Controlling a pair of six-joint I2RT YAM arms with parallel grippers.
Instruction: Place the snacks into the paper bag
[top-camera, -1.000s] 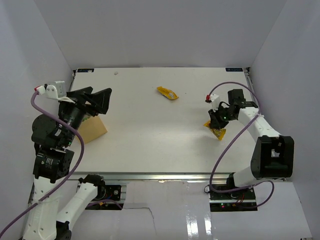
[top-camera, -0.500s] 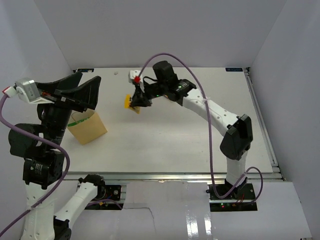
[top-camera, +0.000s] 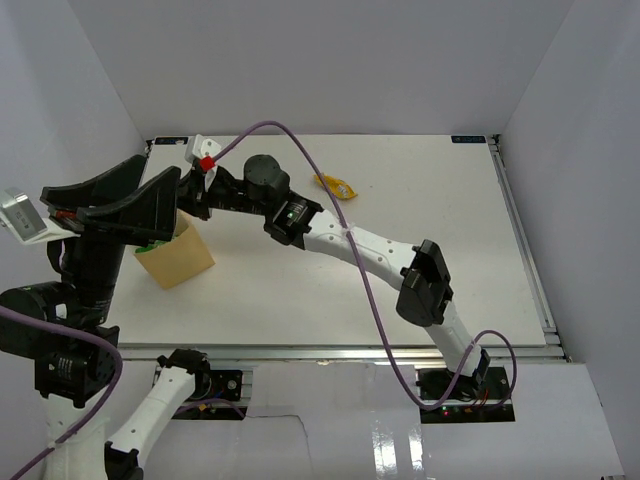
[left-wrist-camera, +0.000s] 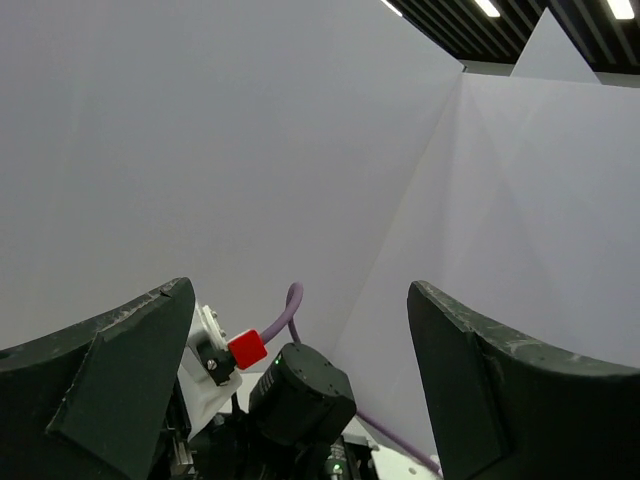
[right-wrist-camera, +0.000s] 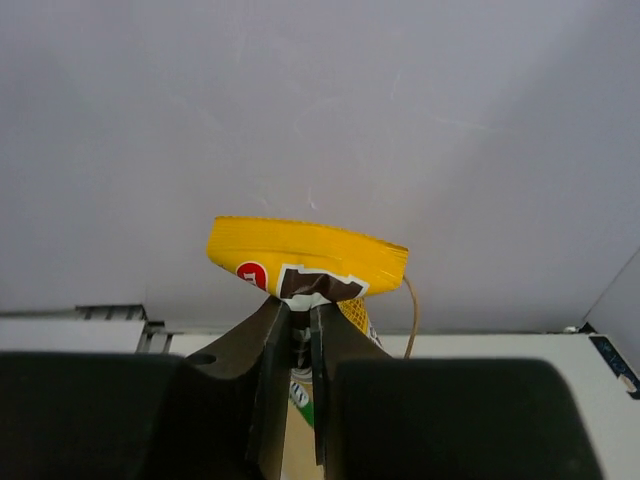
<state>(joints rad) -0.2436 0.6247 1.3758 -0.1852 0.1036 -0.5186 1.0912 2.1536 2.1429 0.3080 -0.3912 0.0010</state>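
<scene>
Big change in the last second: the right end effector has carried the yellow M&M's pack from the right side of the table to the paper bag. It's still pinching the pack by its lower edge. The pack is probably right over the bag's mouth, but the left arm blocks the overhead view. The left end effector has lifted clear, spread wide, holding nothing. 1 orange-yellow wrapper is still out on the table.
</scene>
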